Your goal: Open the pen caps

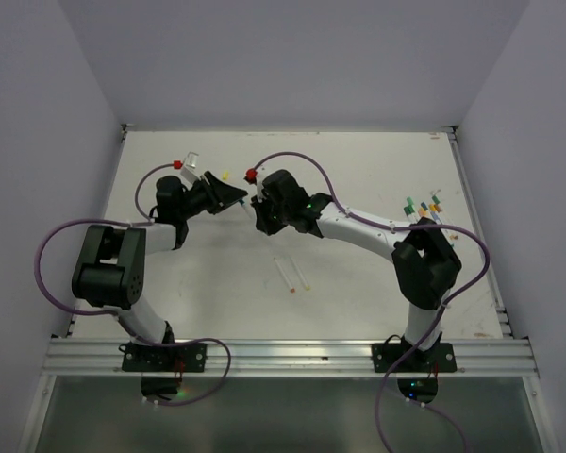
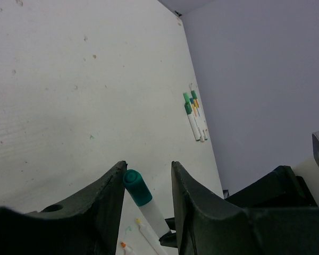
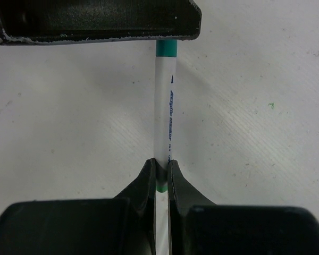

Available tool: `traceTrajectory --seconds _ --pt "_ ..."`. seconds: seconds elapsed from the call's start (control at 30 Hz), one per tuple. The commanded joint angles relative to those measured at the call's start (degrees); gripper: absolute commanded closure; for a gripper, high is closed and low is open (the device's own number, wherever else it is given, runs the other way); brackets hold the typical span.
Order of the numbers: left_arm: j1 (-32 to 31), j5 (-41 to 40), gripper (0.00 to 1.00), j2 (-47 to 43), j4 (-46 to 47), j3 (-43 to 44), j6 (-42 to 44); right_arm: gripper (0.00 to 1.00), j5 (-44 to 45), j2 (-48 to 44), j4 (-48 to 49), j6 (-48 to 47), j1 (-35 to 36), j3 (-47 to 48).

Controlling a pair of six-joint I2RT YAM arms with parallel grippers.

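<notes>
- The right wrist view shows the right gripper (image 3: 160, 169) clenched on the slim white marker pen (image 3: 164, 106), held between both arms.
- The left wrist view shows the left gripper (image 2: 148, 169) released, straddling one teal plastic cap (image 2: 137, 187).
- Overhead: two loose pens (image 1: 285, 274) lie mid-table, and a far-right cluster of pens (image 1: 421, 209) is too small to count.

The flat white desk (image 1: 358, 283), faintly stained, sits between plain pale grey walls (image 1: 292, 57). A silver aluminium rail (image 1: 292, 356) lines its near edge.

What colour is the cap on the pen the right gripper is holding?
Teal green; the cap on the pen shows best in left wrist view.
</notes>
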Motion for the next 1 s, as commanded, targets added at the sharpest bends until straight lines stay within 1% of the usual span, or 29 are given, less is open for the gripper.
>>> traceTrajectory --seconds 0.0,0.03,0.07,0.17,0.23,0.27,0.33,0.37,0.4,0.43,0.47,0.5,0.53,0.6,0.67,0.73,0.77,0.8,0.83,0.87,0.9,0.97 --pt "-0.52 2.25 0.58 0.67 2.15 1.7 -0.61 1.0 -0.46 -3.05 3.9 1.04 -0.16 -0.73" --pt "-0.52 2.25 0.58 0.67 2.15 1.52 -0.7 1.0 -0.64 -3.05 4.08 1.21 -0.24 -0.9" --pt "-0.61 2.51 0.62 0.93 2.5 1.52 -0.79 1.0 -0.47 -3.23 4.17 1.3 -0.16 -0.82" --pt "-0.61 2.95 0.65 1.2 3.29 1.52 -1.58 1.0 -0.38 -3.32 4.17 1.39 -0.16 -0.38" --pt "-0.7 3.04 0.7 1.03 3.29 1.78 -1.75 1.0 -0.29 -3.4 4.0 1.48 -0.24 -0.12" --pt "-0.7 3.21 0.79 1.11 3.03 1.96 -1.84 1.0 -0.12 -3.49 4.0 1.48 -0.16 -0.03" --pt "-0.7 3.65 0.86 1.46 3.2 2.22 -2.45 1.0 0.24 -3.67 3.91 1.48 -0.16 0.15" --pt "-0.7 4.26 1.0 1.64 4.16 2.14 -2.8 1.0 0.32 -3.58 3.73 1.48 -0.24 0.32" --pt "-0.79 4.53 1.0 1.81 4.78 1.96 -3.24 1.0 0.67 -3.49 3.12 1.56 -0.16 1.2" --pt "-0.79 4.88 1.0 1.9 5.48 1.79 -4.12 0.82 0.76 -2.88 2.33 1.83 -0.24 1.81" --pt "-0.79 5.41 1.0 1.9 7.23 1.44 -4.65 0.56 1.03 -2.36 1.37 1.74 -0.24 2.6" --pt "-0.79 5.59 1.0 1.99 8.03 1.17 -5.18 0.09 1.29 -2.0 -0.21 1.83 -0.16 3.74" --pt "-0.79 5.85 1.0 1.99 8.65 0.99 -5.96 0.01 1.81 -1.65 -0.48 1.74 -0.15 4.1" --pt "-0.87 6.29 1.0 2.08 10.05 0.82 -6.67 0.01 2.61 -1.47 0.3 1.74 -0.16 3.58" --pt "-0.87 6.55 1.0 2.08 11.64 0.38 -7.9 0.01 1.83 -1.47 2.4 1.74 -0.33 2.7" --pt "-0.87 6.91 1.0 2.25 12.52 0.12 -9.21 0.01 -1.76 -1.12 3.64 1.56 -0.68 2.44" --pt "-0.87 6.99 1.0 2.34 14.0 -0.06 -9.83 0.03 -1.87 -0.68 3.3 1.74 -0.77 2.96" --pt "-0.87 7.08 1.0 2.52 14.97 -0.15 -10.53 0.23 -2.05 1.23 1.47 1.83 -0.94 5.31" --pt "-0.87 7.26 1.0 2.69 16.64 -0.41 -11.85 0.4 -2.31 2.12 0.14 1.83 -0.95 6.73" --pt "-0.87 7.43 1.0 2.96 17.44 -0.5 -12.64 0.59 -2.05 3.09 -1.09 2.0 -0.95 7.61" --pt "-0.87 7.52 1.0 3.13 18.31 -0.68 -13.35 1.0 -2.22 3.62 -0.93 1.92 -0.95 8.06" --pt "-0.87 6.48 1.0 3.4 19.02 -1.47 -14.5 1.0 -2.23 3.1 1.43 1.65 -0.86 6.92"
